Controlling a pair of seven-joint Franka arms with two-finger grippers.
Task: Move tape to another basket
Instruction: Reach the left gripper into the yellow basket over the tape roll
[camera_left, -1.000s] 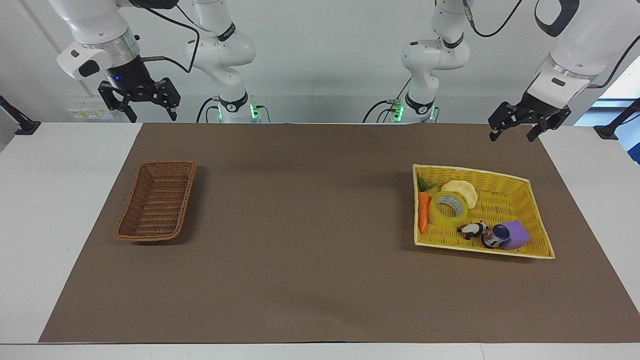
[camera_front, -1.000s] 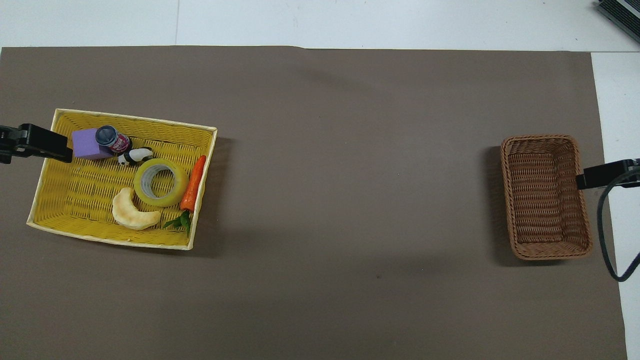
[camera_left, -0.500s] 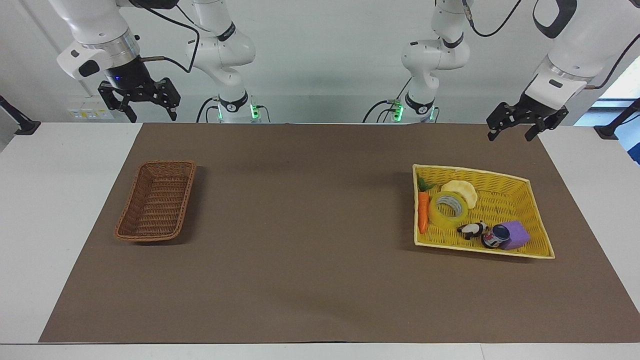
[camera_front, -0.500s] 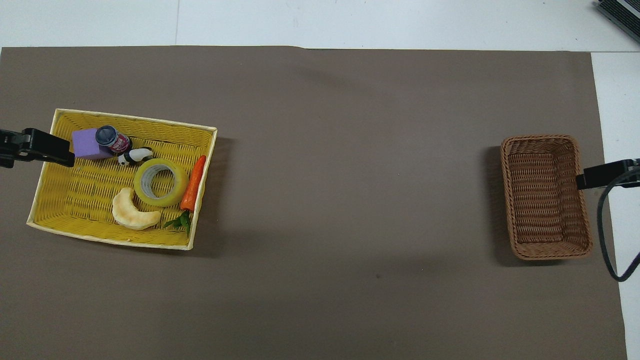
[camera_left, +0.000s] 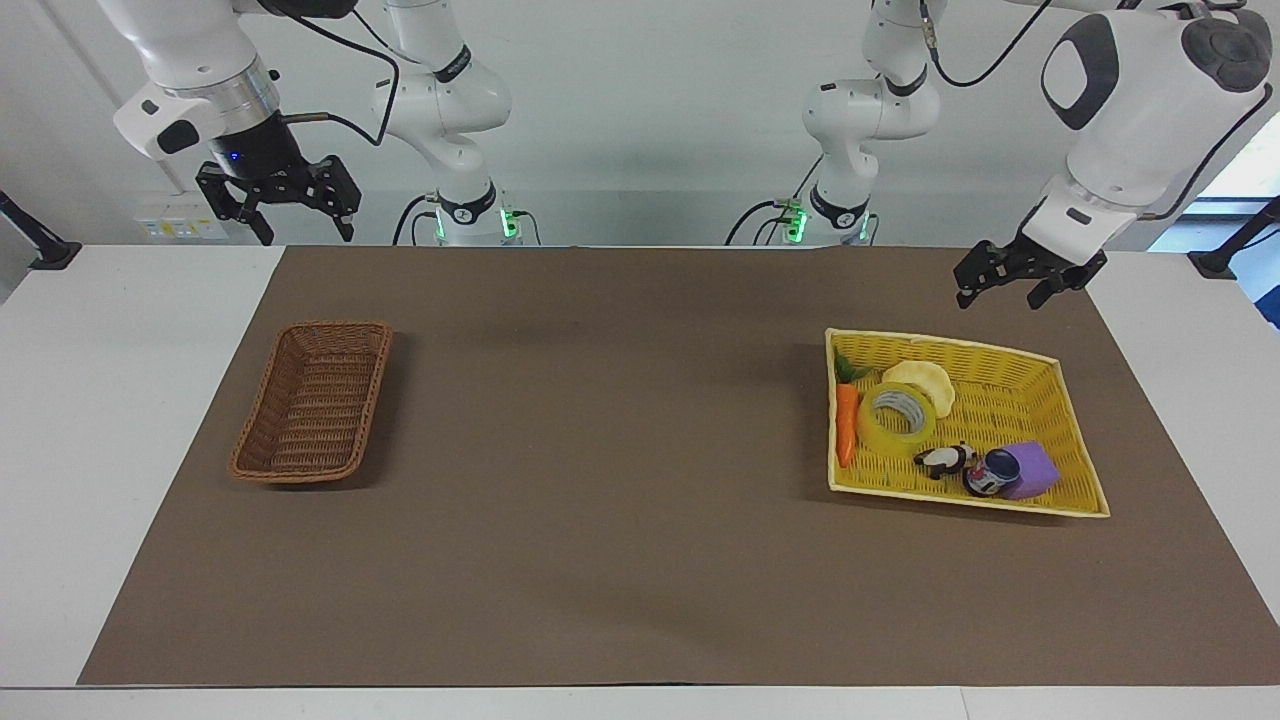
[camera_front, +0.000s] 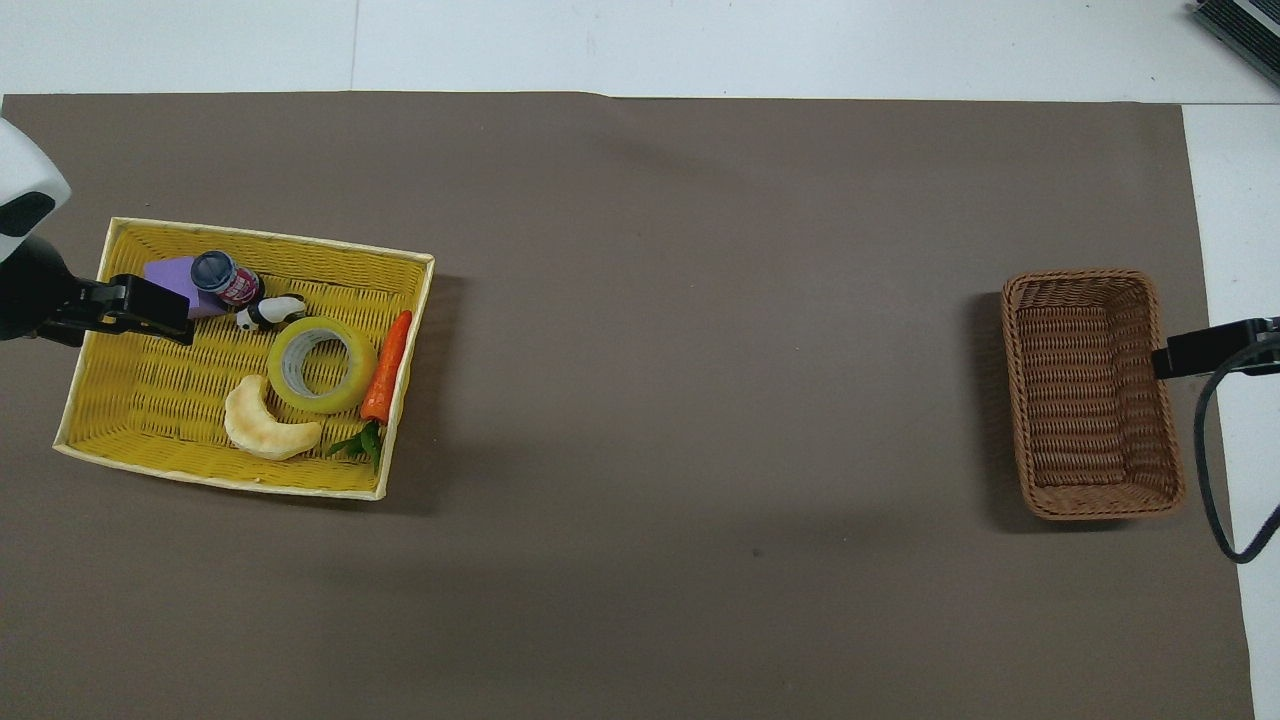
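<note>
Finding the tape (camera_front: 322, 365) lying flat in the yellow basket (camera_front: 418, 330), with, by the overhead view, the carrot (camera_front: 388, 352) touching it at three o'clock, the crescent toy (camera_front: 268, 433) at seven o'clock, the panda (camera_front: 270, 312) at eleven o'clock, and the dark-brown basket (camera_front: 1090, 390) sitting empty well apart at three o'clock. Seeing the left gripper (camera_left: 998, 298) hovering over the yellow basket's end at the tape's ten o'clock, fingers spread wide and gripping nothing. Seeing the right gripper (camera_left: 305, 235) waiting in the air at the dark-brown basket's twelve o'clock in the facing view, fingers likewise spread wide and empty.
</note>
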